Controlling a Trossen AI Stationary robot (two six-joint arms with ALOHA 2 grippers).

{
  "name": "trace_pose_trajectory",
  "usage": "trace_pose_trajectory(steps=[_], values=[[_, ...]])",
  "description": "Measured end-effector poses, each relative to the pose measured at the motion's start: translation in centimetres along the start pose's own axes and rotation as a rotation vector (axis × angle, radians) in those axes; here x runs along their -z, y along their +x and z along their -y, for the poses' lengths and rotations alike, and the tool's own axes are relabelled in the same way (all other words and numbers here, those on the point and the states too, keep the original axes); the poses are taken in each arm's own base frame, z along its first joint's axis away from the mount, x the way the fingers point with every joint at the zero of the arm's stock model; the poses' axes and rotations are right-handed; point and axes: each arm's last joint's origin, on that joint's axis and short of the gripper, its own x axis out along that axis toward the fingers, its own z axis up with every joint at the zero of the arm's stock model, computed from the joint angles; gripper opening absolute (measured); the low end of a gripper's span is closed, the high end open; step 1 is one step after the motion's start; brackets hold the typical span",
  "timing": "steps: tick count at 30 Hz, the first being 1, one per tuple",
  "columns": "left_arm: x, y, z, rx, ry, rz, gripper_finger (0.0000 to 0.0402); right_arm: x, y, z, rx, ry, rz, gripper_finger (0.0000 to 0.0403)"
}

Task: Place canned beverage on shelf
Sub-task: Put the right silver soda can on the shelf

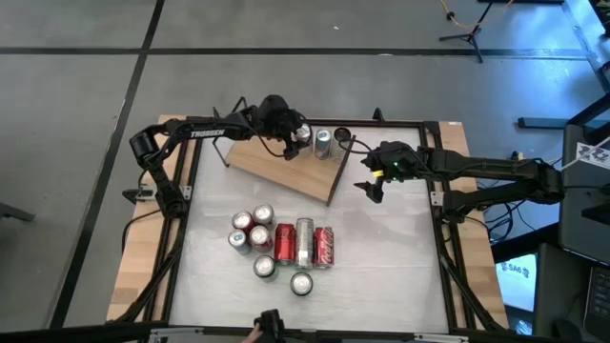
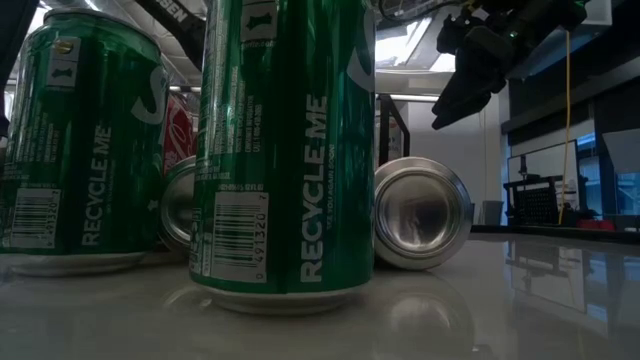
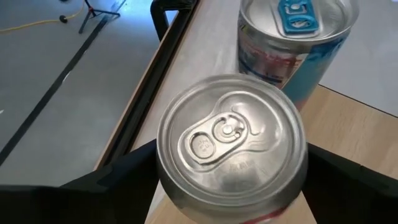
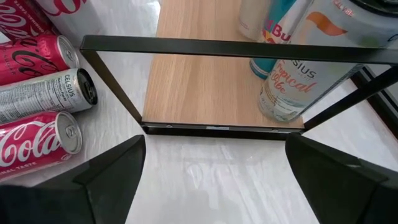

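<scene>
Straddling a silver can [image 3: 231, 146] set upright on the shelf [image 1: 286, 164] at bench twelve o'clock, left gripper [image 1: 297, 133] spread, apparently letting go. Waiting at two o'clock, right gripper [image 1: 374, 185] agape, empty.

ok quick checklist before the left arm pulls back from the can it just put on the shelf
1. Silver can upright on the shelf: ok.
2. Left gripper clear of that can: cannot tell, its fingers flank the can closely.
3. Neighbours clear: not ok, the Red Bull can stands right beside it, and the Celsius can is also on the shelf.
4. Right gripper out of the way: ok, open and hovering off the shelf's right end.
5. More cans to place: ok, a cluster including a lying Coca-Cola can waits on the table.
</scene>
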Motion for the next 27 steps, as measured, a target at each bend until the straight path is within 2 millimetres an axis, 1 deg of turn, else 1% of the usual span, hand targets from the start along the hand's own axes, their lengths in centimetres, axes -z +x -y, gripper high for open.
trace_pose_trajectory(steps=[17,27], values=[[-0.08,0.0,0.12,0.002,0.003,0.004,0.0333,0.01,0.0,0.0,0.0,0.0,-0.001,0.0381],[-0.5,-0.2,0.04,-0.008,0.01,0.04,0.0334,0.0,0.0,0.0,0.0,0.0,0.0,0.0381]])
